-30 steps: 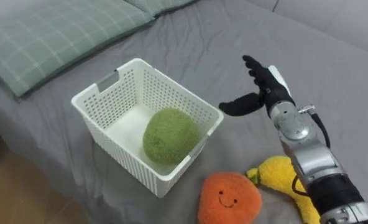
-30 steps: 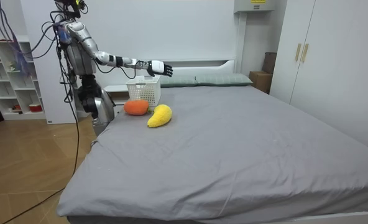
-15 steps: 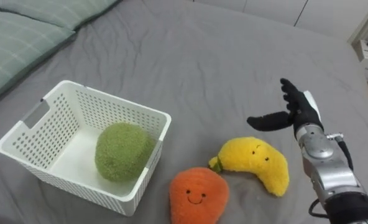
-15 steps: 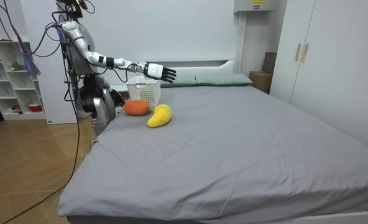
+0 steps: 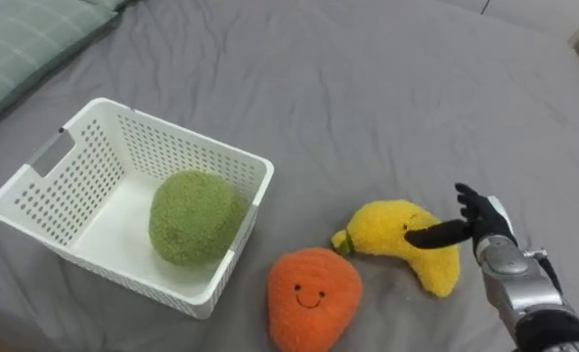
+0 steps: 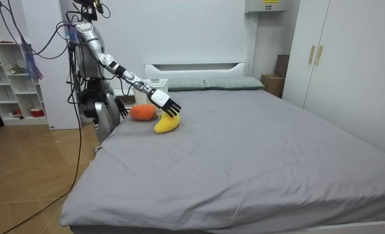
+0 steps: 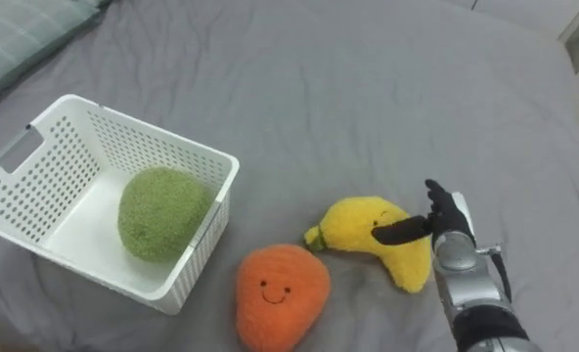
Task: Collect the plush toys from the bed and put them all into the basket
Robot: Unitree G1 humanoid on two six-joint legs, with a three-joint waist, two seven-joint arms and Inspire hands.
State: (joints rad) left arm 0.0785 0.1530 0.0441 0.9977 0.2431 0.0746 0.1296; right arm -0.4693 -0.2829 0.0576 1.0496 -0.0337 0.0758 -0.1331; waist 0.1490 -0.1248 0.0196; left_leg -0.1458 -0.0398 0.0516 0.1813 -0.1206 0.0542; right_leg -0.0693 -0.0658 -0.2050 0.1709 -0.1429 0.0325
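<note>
A white lattice basket [image 5: 185, 136] stands on the grey bed with a green plush ball [image 5: 196, 216] inside it. To its right lie an orange plush with a smiling face [image 5: 314, 298] and a yellow banana plush [image 5: 397, 240]. My right hand [image 5: 481, 221] is open at the banana's right end, its thumb stretched over the toy's top. The room view has the arm reaching down from the bed's corner to the yellow toy [image 6: 167, 123]. My left hand [image 6: 121, 106] hangs by my hip.
A green checked pillow [image 5: 21, 39] lies at the head of the bed, beyond the basket. The grey bedspread [image 5: 368, 108] stretches wide past the toys. A shelf unit [image 6: 10, 78] stands behind me and wardrobes [image 6: 335, 65] on the room view's right.
My right arm has come down from held level above the bed until the hand is at the yellow banana. The head camera turned, so the basket sits further left.
</note>
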